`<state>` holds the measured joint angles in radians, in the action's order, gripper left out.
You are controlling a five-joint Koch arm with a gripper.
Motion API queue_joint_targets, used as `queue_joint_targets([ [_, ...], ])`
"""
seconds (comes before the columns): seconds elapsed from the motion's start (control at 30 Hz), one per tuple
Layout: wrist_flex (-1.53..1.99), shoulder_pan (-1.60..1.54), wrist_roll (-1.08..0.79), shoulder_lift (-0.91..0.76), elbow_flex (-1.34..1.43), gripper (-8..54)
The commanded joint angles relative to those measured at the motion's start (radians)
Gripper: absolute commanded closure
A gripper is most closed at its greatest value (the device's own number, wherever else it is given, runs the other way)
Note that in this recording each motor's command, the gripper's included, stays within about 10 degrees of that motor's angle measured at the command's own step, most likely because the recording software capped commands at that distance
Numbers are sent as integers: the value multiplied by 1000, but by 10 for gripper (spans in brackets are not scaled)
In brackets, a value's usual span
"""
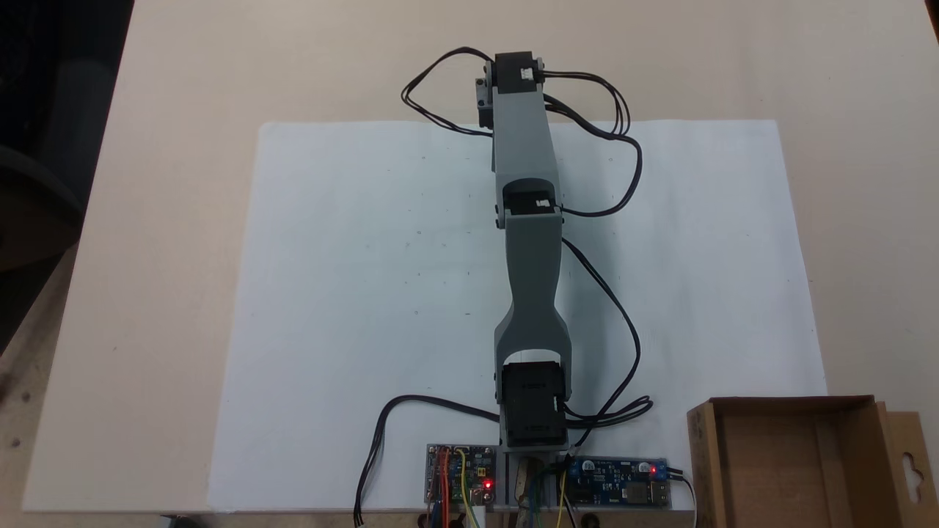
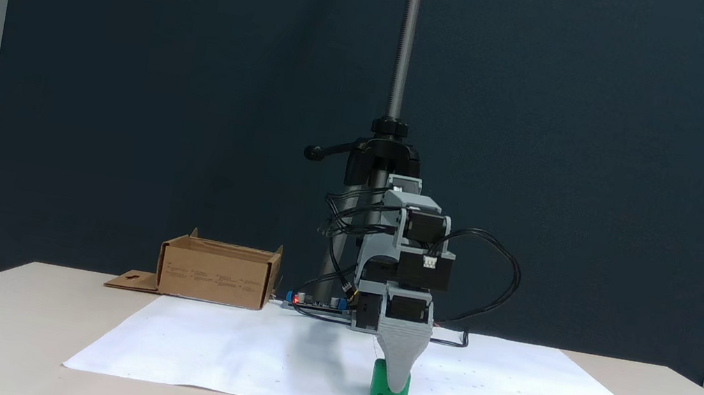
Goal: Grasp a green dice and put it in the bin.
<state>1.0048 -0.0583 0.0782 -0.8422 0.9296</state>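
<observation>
Now, end effector [image 2: 394, 388]: lowered to the paper, its grey pointed jaw standing directly in front of the dice; the second jaw lies behind it, so whether it is spread or pinching cannot be told.
Contact: the jaw tip overlaps the dice's front face and seems to touch it.
Dice [image 2: 380, 387]: green, resting on the white paper [image 2: 229, 348] near its front edge in a fixed view, partly covered by the jaw.
Arm [image 1: 524, 220]: stretched straight out from its base across the paper in a fixed view, hiding the dice beneath its far end.
Bin [image 1: 799, 469]: open cardboard box on the worktop [image 1: 183, 88] beside the arm's base, well apart from the dice; flap with a cutout lying flat at its side.
Boards [image 1: 620, 480]: at the base, red lights on.
</observation>
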Motion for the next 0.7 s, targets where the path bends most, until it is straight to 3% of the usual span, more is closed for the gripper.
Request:
queue_joint_targets([
  [0.0,29,-9,61,-17,-41,43],
  [0.67,3,-2,57,8,-43,58],
])
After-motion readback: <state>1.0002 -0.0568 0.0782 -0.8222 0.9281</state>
